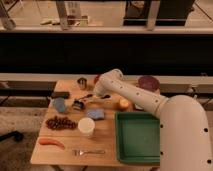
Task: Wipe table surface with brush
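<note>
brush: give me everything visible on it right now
The brush is small, with a dark blocky head showing a paler side and a thin dark handle slanting up and right toward the gripper. It sits on the table left of centre, between the metal cup behind it and the blue cloth in front. The gripper is at the handle's end; whether it grips is unclear. Material can't be judged.
</note>
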Robot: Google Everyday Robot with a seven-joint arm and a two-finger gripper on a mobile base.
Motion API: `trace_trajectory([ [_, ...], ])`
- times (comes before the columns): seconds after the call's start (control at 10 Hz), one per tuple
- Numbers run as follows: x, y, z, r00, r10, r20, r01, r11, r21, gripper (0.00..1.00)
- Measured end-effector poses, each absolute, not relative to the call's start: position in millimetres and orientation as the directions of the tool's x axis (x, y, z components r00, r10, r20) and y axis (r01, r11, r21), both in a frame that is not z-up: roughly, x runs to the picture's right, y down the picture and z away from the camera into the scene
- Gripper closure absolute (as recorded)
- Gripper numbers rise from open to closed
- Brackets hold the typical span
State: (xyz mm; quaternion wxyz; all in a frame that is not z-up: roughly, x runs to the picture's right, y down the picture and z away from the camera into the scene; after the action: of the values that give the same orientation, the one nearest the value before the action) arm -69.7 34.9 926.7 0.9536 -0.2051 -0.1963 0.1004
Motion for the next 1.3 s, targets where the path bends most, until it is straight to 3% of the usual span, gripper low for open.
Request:
trace_trajectory([
  [0.1, -70, 35, 927, 0.902, 0.273, 0.333, -0.111, 0.895, -0.432, 0.20],
  [0.8, -78, 40, 929, 0.903, 0.259, 0.342, -0.090, 0.893, -0.440, 0.20],
  [1.3, -66, 16, 896, 0.907, 0.240, 0.345, -0.099, 0.920, -0.380, 0.20],
])
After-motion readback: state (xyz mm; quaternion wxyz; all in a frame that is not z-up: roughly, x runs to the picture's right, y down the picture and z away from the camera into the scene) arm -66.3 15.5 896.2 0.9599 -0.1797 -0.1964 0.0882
